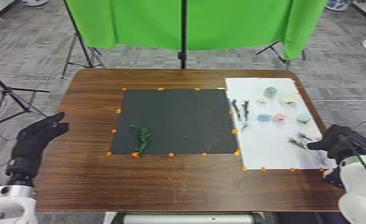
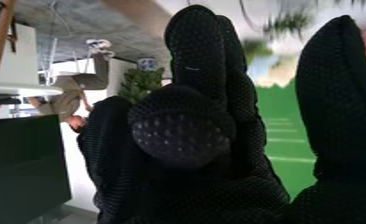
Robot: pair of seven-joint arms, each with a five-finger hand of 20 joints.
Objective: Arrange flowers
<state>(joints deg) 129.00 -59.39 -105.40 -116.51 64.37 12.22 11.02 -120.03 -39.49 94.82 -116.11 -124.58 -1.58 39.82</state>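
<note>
My right hand (image 1: 338,140), relaxed and empty by the right edge of the desk (image 1: 184,185), should pinch one sprig (image 1: 297,143) low, lifting gently past the blooms (image 1: 264,117).

Premises consistent with a robotics lab or studio. Evidence noted: green backdrop (image 1: 126,25) at the far side, black tripod (image 1: 9,90) at left, grey floor (image 1: 144,60), and orange markers (image 1: 171,154) fixed around work areas on the brown table (image 1: 162,190).

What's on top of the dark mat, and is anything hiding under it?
A leafy green sprig lies near the dark mat's left side. What's underneath is covered, so I can't tell.
</note>
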